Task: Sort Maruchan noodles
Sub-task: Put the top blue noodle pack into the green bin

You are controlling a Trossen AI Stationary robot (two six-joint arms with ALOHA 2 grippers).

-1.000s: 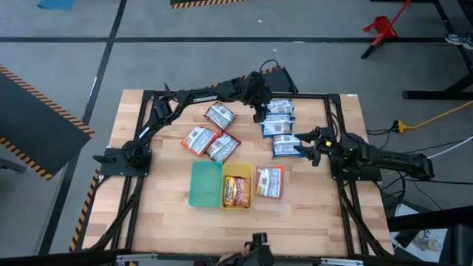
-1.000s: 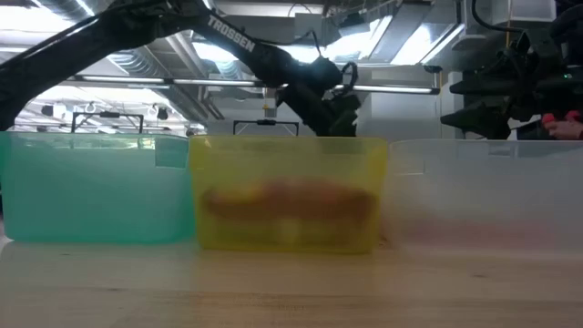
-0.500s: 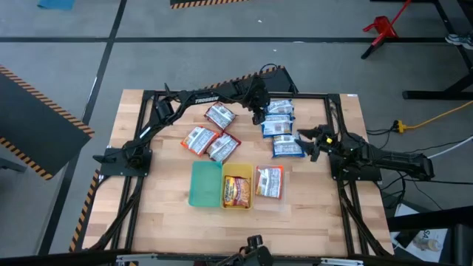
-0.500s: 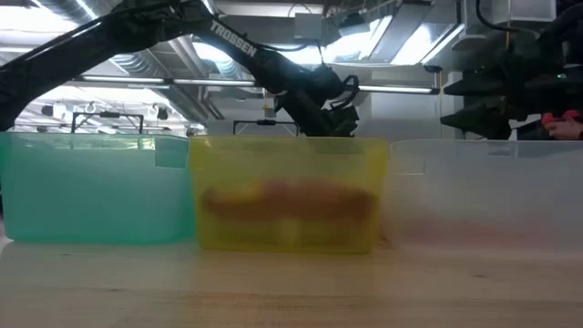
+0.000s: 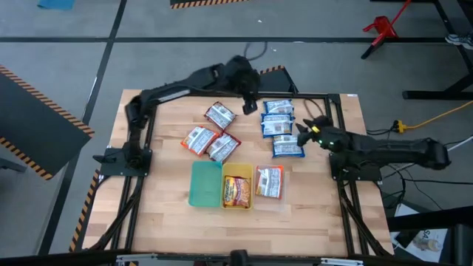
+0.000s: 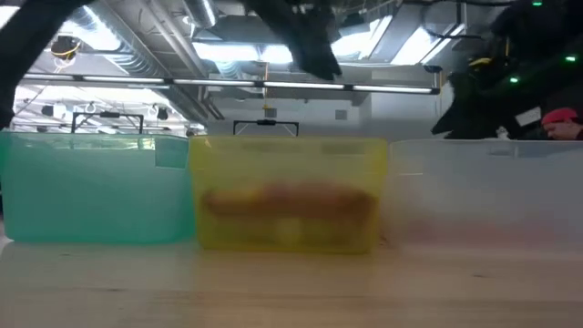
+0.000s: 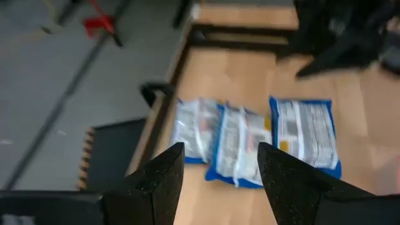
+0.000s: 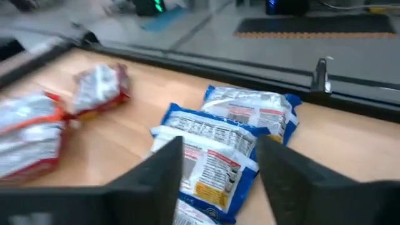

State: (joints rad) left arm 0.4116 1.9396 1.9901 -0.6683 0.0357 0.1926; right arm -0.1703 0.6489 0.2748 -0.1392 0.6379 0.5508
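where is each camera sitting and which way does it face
High view: overhead, looking straight down; both dark arms show.
Low view: at tabletop height, facing the translucent yellow plastic tray; arms overhead.
Left wrist: over the blue-and-white ramen packets; own fingers apart.
Right wrist: same packets, own fingers.
Both wrist views share those packets.

Surface (image 5: 162, 222): pale wooden planks, smooth, matt, grain lines visible. Frame rails (image 5: 341, 210) along its edges: black metal, matt.

Noodle packets (image 5: 278, 127): thin plastic film, glossy, crinkled, with light glare on the blue-and-white ones near the far right corner.

Green tray (image 5: 205, 184), yellow tray (image 5: 224, 193), clear tray (image 5: 269, 196) near the front edge: translucent plastic, smooth walls, slightly frosted in the low view.

Left hand (image 7: 219, 172) fingers (image 7: 161, 181): dark plastic, matt, smooth.

Floor (image 5: 59, 44): grey concrete, dull.
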